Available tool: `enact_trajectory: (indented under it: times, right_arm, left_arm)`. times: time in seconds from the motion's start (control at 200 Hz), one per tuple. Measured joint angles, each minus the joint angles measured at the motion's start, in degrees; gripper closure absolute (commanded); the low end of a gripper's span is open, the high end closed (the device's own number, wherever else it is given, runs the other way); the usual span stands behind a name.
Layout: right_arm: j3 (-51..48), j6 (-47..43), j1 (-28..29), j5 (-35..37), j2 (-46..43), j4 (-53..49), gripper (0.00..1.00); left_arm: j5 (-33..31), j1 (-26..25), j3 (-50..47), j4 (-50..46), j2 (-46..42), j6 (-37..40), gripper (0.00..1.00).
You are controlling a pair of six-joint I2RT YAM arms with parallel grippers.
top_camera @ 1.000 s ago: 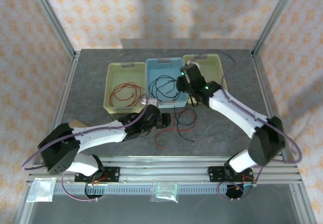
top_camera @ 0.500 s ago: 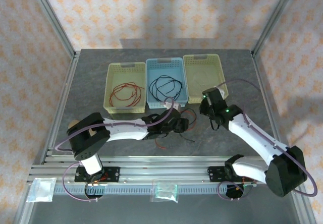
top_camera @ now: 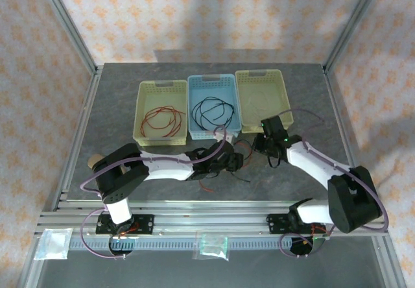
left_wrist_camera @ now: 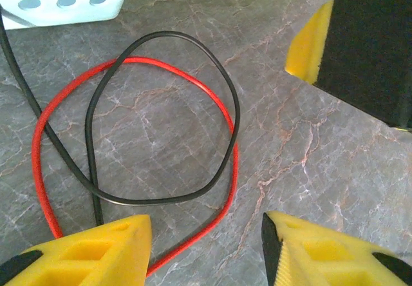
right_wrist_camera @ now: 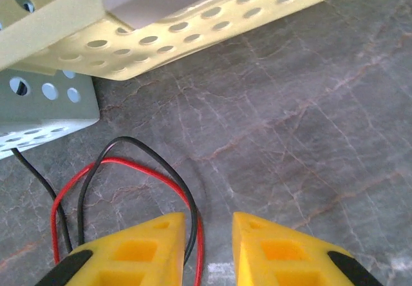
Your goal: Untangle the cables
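A red cable (left_wrist_camera: pixel 40 163) and a black cable (left_wrist_camera: pixel 230 105) lie looped together on the grey table in front of the baskets (top_camera: pixel 238 153). My left gripper (left_wrist_camera: pixel 206 238) hovers low over the tangle, open, with the red cable crossing the gap close to its left finger. My right gripper (right_wrist_camera: pixel 209 238) is at the loops' right side, open but narrow, and both the black cable (right_wrist_camera: pixel 154 158) and the red cable (right_wrist_camera: pixel 129 165) run into its gap along the left finger. In the top view the left gripper (top_camera: pixel 232 161) and right gripper (top_camera: pixel 258 146) nearly meet.
Three baskets stand in a row behind: a yellow one (top_camera: pixel 144 109) holding a red cable, a blue one (top_camera: pixel 194 84) holding a black cable, and a yellow one (top_camera: pixel 280 87) with a pale cable. A loose red cable end (top_camera: pixel 207 188) trails toward the front rail.
My right arm came down from over the blue basket to the table beside the tangle. My left arm reached right onto the tangle and its jaws narrowed.
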Motion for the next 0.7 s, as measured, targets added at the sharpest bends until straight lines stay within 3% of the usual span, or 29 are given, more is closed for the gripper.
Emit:
enact_trajectory:
  times: [0.701]
  right_arm:
    - [-1.27,-6.27,0.0,-5.53,8.57,7.56,0.72]
  left_arm:
    - [0.15,0.0,-2.58,1.2,1.81,-1.86,0.53]
